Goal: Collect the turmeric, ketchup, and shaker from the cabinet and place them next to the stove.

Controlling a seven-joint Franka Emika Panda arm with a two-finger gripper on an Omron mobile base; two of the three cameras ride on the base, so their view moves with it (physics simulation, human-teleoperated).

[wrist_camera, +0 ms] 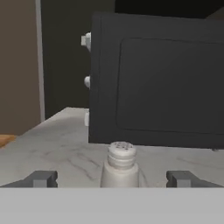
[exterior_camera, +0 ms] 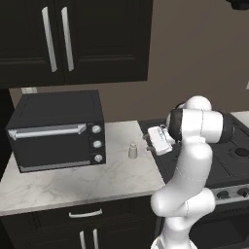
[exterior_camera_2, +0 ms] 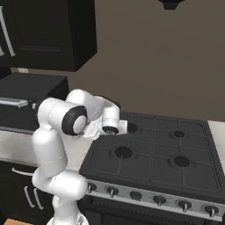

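- Hand [wrist_camera: 113,178] stands wide, its two dark fingertips [wrist_camera: 41,178] well apart on either side of the shaker [wrist_camera: 120,168] and holding nothing; from the hand view I judge neither tip is touching it.
- From the left base view I see the shaker [exterior_camera: 132,151] upright on the marble counter [exterior_camera: 73,182], between the black toaster oven [exterior_camera: 56,131] and the stove [exterior_camera: 233,160], nearer the stove's left edge, with the hand [exterior_camera: 148,140] just beside it.
- I expect the shaker to be light and rigid, with a smooth rounded body that could slip or tip if nudged off centre. I'd take it around the cylindrical body below the perforated cap, squarely across its width.
- The hand view gives me the cap's holes and the alignment of the tips with the shaker, which the base views are too far off to show.
- The left base view shows the closed wall cabinet [exterior_camera: 73,39] overhead and the shaker's place on the counter.
- The right base view shows the stove [exterior_camera_2: 154,151] with its four burners and front knobs; there the arm blocks the shaker.
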